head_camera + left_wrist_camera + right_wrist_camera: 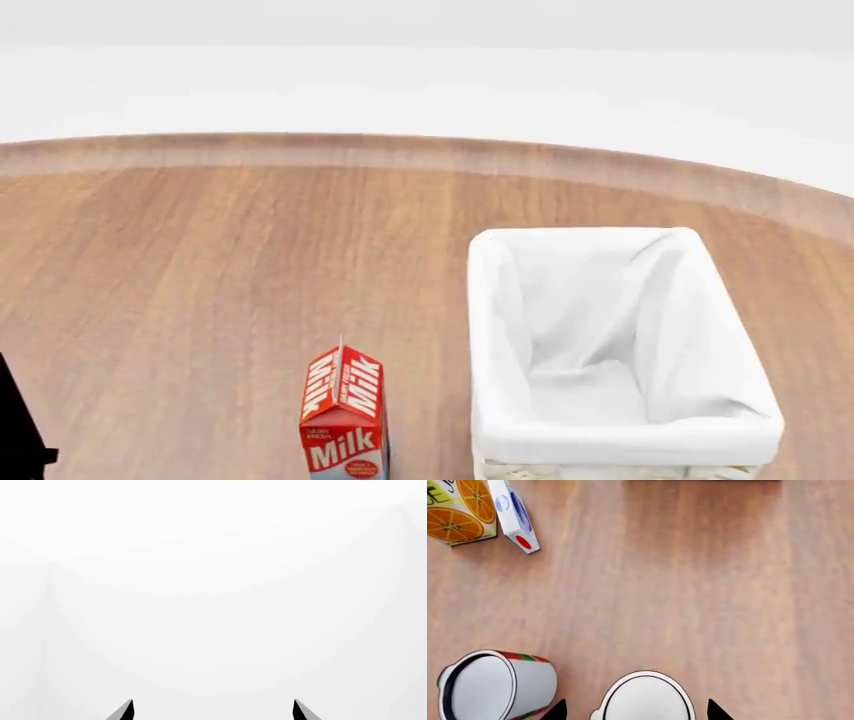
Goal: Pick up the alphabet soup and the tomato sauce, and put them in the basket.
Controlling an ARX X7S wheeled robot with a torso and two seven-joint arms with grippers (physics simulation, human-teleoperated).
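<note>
In the right wrist view my right gripper (635, 711) is open, its dark fingertips (557, 711) on either side of a can (644, 697). That can is seen from above: only its pale silvery top shows and its label is hidden, so I cannot tell whether it is the alphabet soup. Beside it stands the tomato sauce (497, 685), with a red and green label. The basket (747, 425), cream with a white liner, stands empty at the head view's right. My left gripper (213, 711) is open with nothing between its fingers, and only a plain white surface lies before it.
A red milk carton (344, 420) stands left of the basket on the wooden table (200, 260). An orange juice carton (457, 510) and a white-and-blue box (514, 515) lie farther from the cans. A dark arm part (16, 430) shows at the head view's left edge.
</note>
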